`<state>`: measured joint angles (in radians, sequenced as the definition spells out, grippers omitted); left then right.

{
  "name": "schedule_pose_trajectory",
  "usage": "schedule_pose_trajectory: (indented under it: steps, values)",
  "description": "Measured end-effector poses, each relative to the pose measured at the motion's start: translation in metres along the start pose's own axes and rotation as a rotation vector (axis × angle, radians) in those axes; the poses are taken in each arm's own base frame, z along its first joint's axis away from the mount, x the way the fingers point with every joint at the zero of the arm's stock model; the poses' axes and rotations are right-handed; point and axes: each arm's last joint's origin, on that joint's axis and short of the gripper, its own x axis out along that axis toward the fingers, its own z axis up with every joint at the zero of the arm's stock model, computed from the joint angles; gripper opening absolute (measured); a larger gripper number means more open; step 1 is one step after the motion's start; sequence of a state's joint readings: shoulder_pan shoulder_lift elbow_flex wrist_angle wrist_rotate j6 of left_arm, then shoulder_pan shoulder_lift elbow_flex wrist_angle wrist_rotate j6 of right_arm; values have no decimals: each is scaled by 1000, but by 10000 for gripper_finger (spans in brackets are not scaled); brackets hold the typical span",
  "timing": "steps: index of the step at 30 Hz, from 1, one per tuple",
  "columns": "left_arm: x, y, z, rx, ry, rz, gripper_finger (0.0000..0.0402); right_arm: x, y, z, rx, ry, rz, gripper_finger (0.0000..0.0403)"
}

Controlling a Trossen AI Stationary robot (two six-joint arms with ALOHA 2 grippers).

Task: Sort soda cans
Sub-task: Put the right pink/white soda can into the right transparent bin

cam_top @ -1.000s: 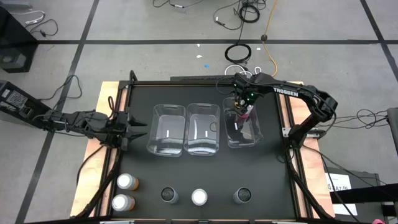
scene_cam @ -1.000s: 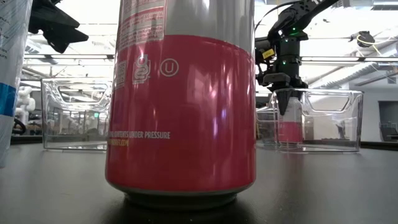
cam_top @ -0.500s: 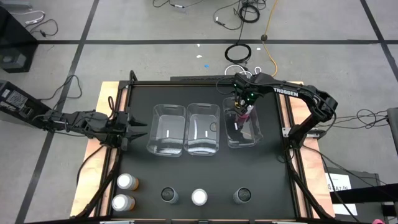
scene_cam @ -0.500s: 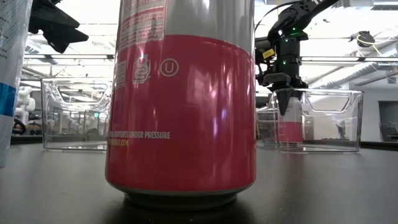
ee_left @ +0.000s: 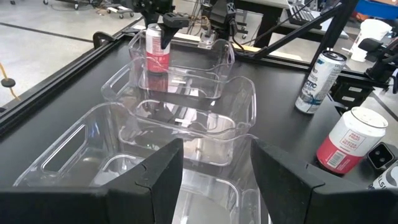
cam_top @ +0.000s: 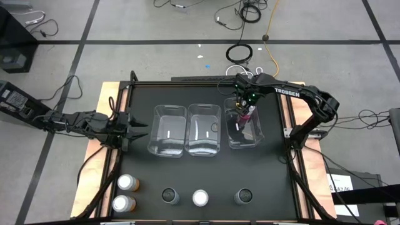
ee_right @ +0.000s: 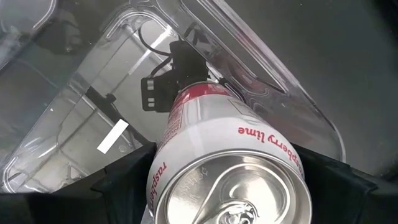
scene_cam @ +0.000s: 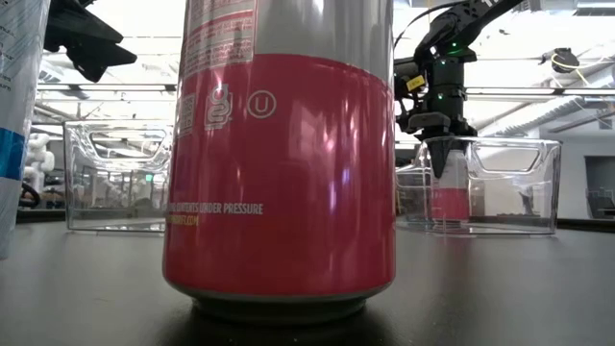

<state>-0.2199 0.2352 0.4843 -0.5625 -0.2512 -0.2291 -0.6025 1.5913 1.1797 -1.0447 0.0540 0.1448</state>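
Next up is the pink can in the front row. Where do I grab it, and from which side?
Take the pink can around its upper body, coming straight down from above. It stands upright, and a dark can flanks it on one side and another dark can on the other, so a side approach looks cramped.

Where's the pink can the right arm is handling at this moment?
In the high view, the pink soda can stands upright inside the rightmost clear plastic bin, at its far end, with the right gripper closed around its top.
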Motion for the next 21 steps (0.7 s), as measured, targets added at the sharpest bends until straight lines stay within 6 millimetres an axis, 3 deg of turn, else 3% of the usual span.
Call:
schedule_pose_trajectory:
  steps: [14,21]
  values:
    - [0,0,0,0,0,0,198,0,0,0,3,0,-2,330]
    - [0,0,0,0,0,0,198,0,0,0,13,0,-4,363]
